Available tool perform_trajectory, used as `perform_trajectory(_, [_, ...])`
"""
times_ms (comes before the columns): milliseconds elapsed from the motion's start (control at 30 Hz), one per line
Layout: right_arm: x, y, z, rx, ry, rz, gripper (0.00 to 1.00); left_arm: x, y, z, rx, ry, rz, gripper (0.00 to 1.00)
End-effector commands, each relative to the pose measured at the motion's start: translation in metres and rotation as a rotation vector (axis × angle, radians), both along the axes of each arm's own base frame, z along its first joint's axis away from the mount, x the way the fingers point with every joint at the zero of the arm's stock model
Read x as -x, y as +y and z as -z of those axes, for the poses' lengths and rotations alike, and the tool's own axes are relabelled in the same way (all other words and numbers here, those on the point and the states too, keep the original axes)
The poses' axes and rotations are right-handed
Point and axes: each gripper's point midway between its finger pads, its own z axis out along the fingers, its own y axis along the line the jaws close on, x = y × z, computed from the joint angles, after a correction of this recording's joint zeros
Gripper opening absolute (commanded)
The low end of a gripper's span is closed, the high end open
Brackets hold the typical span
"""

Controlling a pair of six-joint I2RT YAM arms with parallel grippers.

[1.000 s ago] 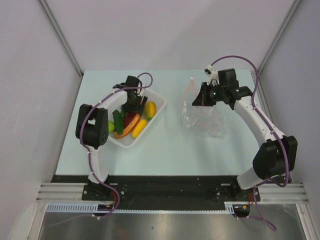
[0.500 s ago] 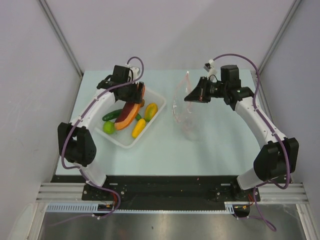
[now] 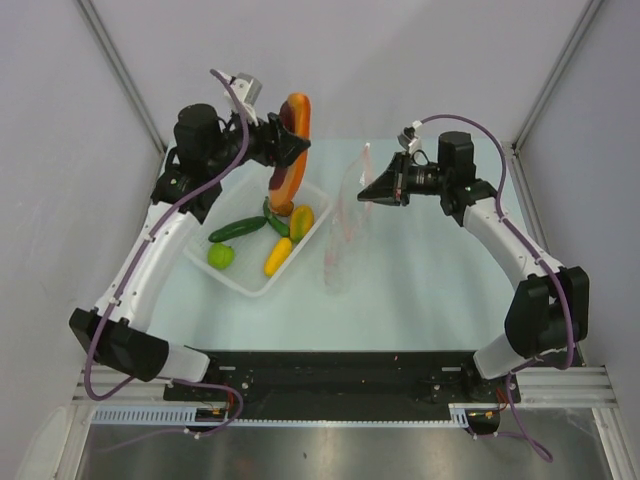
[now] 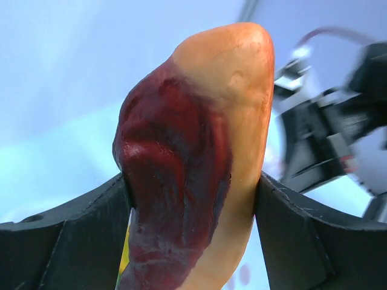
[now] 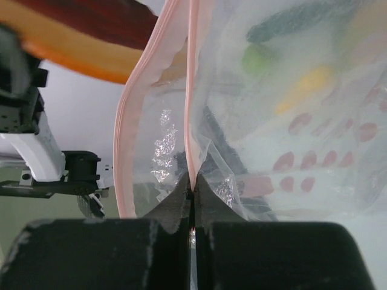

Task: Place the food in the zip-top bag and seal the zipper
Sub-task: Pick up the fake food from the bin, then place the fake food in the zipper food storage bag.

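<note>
Left gripper [image 3: 284, 150] clamped the red-orange slice [image 3: 291, 150] aloft, right gripper [image 3: 366, 190] pinched the bag [image 3: 343, 245] rim, bag seemingly empty, zipper [image 5: 123, 121] unsealed, other food [image 3: 237, 229] waiting in the tray [image 3: 256, 289].

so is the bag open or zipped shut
Open. In the right wrist view the two pink strips along the bag stand apart, a gap between them; the right gripper pinches only one.
</note>
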Motion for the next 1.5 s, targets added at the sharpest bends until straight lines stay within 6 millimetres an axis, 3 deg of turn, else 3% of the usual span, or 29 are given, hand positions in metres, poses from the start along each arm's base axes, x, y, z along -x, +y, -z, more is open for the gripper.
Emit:
perform_trajectory(0, [-0.004,0.001,0.013,0.080,-0.008,-0.002,0.00,0.030,-0.034,-0.078,0.152,-0.193,0.180,0.77])
perform_trajectory(33, [-0.003,0.003,0.017,0.086,0.002,-0.010,0.00,0.042,-0.039,-0.098,0.185,-0.268,0.231,0.77])
perform_trajectory(200, [0.002,0.005,0.031,0.094,0.006,-0.070,0.00,0.089,-0.076,-0.140,0.289,-0.429,0.426,0.75])
perform_trajectory(267, [0.002,0.004,0.031,0.094,0.003,-0.072,0.00,0.099,-0.091,-0.141,0.303,-0.417,0.498,0.74])
perform_trajectory(300, [0.001,0.002,0.033,0.101,0.012,-0.065,0.00,0.110,-0.097,-0.151,0.322,-0.426,0.533,0.74])
perform_trajectory(567, [0.005,-0.002,0.026,0.144,-0.055,-0.060,0.00,0.144,-0.128,-0.179,0.381,-0.502,0.677,0.73])
perform_trajectory(667, [0.007,-0.001,0.020,0.147,-0.078,-0.075,0.00,0.139,-0.144,-0.159,0.356,-0.445,0.707,0.72])
perform_trajectory(767, [0.010,-0.005,0.013,0.142,-0.086,-0.085,0.00,0.129,-0.153,-0.123,0.294,-0.379,0.721,0.71])
perform_trajectory(1067, [0.034,-0.006,0.006,0.062,-0.033,-0.207,0.00,0.115,-0.159,-0.055,0.111,-0.463,0.732,0.74])
perform_trajectory(1267, [0.040,-0.010,0.001,0.018,0.007,-0.247,0.00,0.113,-0.161,-0.029,0.041,-0.541,0.773,0.74])
perform_trajectory(1467, [0.046,-0.011,-0.013,-0.046,0.040,-0.289,0.00,0.115,-0.161,-0.016,0.031,-0.616,0.788,0.77])
